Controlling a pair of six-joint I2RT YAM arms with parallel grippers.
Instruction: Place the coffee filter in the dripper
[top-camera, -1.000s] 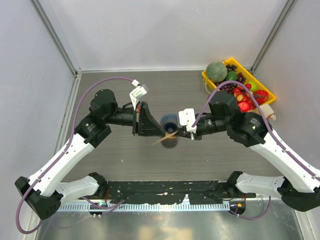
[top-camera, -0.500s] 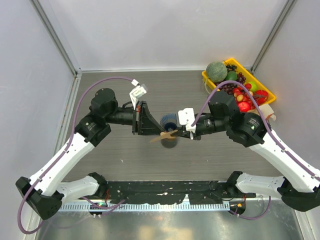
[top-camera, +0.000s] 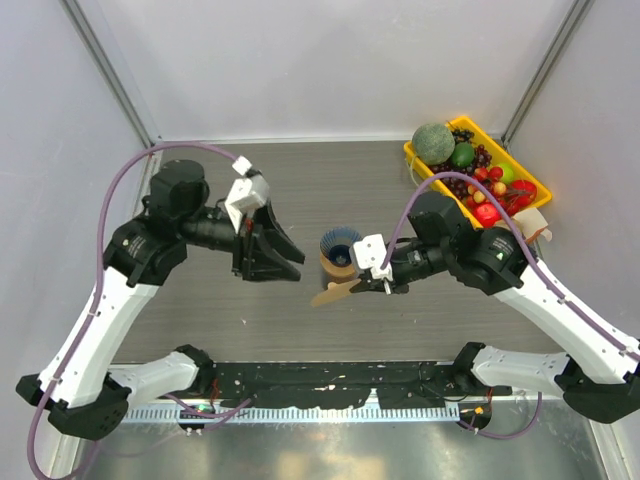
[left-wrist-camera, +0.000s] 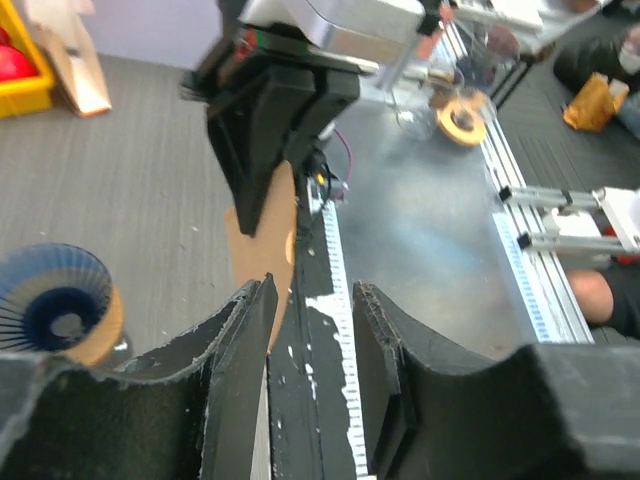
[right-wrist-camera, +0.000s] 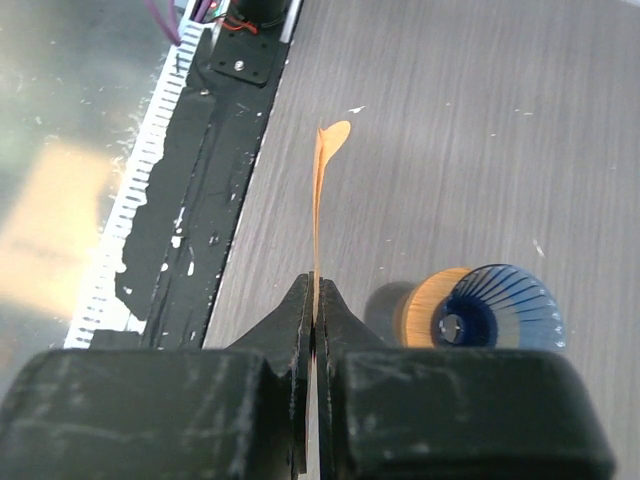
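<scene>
Fingers parted with nothing between them, the left end effector (left-wrist-camera: 312, 320) faces the right end effector (left-wrist-camera: 265, 200) across the grey worktop (left-wrist-camera: 140, 190). The right one pinches a tan coffee filter (left-wrist-camera: 268, 250), its flat face to the camera. At lower left, a blue ribbed dripper (left-wrist-camera: 50, 300) sits on an orange-brown cup (left-wrist-camera: 108, 330). A yellow tray (left-wrist-camera: 22, 85) occupies the top-left corner.

The thin tan paper coffee filter (top-camera: 332, 292) is plain, with no print. The dark blue ribbed cone dripper (right-wrist-camera: 500, 310) has pale radial stripes (darkest at its centre). The round cup (right-wrist-camera: 425, 310) is orange-brown, the wood-grain tabletop (top-camera: 330, 180) grey, and the plastic fruit tray (top-camera: 412, 155) bright yellow, holding red, green and purple fruit.
</scene>
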